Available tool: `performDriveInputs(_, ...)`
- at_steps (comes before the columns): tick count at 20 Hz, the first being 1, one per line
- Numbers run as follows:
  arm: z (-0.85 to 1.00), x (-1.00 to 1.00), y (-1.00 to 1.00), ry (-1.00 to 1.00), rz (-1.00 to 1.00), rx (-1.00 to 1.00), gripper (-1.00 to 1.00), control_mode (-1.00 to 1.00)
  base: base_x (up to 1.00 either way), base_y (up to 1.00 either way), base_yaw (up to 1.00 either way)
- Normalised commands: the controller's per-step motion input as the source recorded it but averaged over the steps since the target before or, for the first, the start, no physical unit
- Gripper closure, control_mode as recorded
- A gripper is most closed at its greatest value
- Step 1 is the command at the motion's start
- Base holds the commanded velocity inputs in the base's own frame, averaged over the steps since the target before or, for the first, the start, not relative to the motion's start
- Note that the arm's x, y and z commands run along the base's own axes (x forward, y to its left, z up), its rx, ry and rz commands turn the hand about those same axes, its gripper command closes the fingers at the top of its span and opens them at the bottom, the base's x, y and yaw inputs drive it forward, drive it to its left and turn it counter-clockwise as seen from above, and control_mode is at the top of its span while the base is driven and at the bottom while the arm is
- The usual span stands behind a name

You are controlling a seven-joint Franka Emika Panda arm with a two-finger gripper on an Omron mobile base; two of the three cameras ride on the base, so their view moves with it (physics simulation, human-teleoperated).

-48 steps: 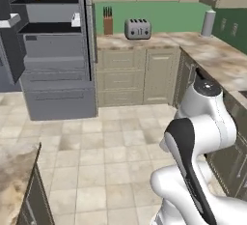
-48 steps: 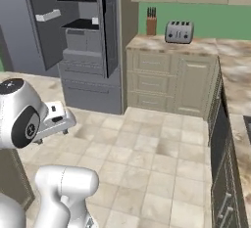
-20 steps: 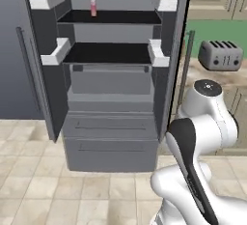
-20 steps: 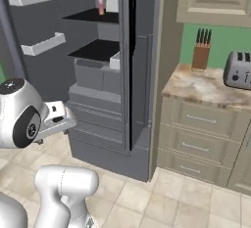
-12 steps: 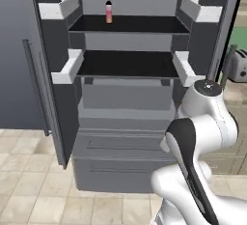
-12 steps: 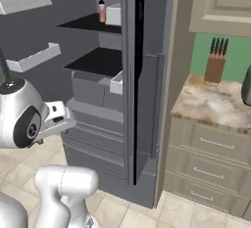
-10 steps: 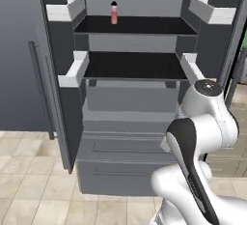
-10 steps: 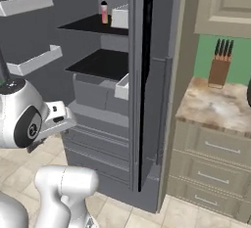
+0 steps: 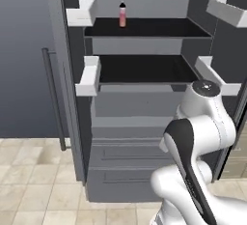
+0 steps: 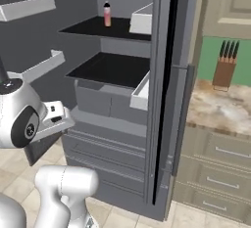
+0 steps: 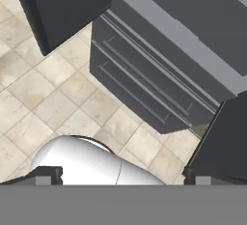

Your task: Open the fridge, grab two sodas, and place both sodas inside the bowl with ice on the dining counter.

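Nearest: the gripper (image 11: 120, 180), seen in the hand view with its jaws spread fully apart and nothing between them, is aimed down at the tiled floor (image 11: 43, 108) in front of the fridge's lower drawers (image 11: 144, 93).

Middle: the fridge (image 9: 140, 137) is recorded with both doors swung open; the first step of the task is judged done. The lower black shelf (image 9: 140, 69) appears bare. White door bins (image 9: 89, 74) are set on either side.

Far: one soda, the slim pink bottle (image 9: 122, 15) with a black cap, is found on the upper shelf (image 9: 149, 27), left of its middle and about midway from front to back. It stands upright, long axis vertical, cap pointing up. In the right base view the same bottle (image 10: 107, 14) is seen about midway between the shelf's front and rear edges.

Beside the fridge, a knife block (image 10: 225, 70) is noted on a marbled countertop (image 10: 220, 107).

Outstanding, as judged: both sodas remain to be taken and set in the bowl; nothing is yet held.
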Motion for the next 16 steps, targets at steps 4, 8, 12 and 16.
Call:
performDriveInputs(4, 0.0, 0.0, 0.0, 0.0, 0.0, 0.0, -1.0, 1.0, 0.38, 0.0, -0.2)
performDriveInputs(8, 0.0, 0.0, 0.0, 0.0, 0.0, 0.0, -1.0, 1.0, 0.43, 0.08, -0.21)
performDriveInputs(12, 0.0, 0.0, 0.0, 0.0, 0.0, 0.0, -1.0, 1.0, 0.57, 0.08, -0.17)
performDriveInputs(16, 0.0, 0.0, 0.0, 0.0, 0.0, 0.0, -1.0, 1.0, 0.49, 0.11, -0.2)
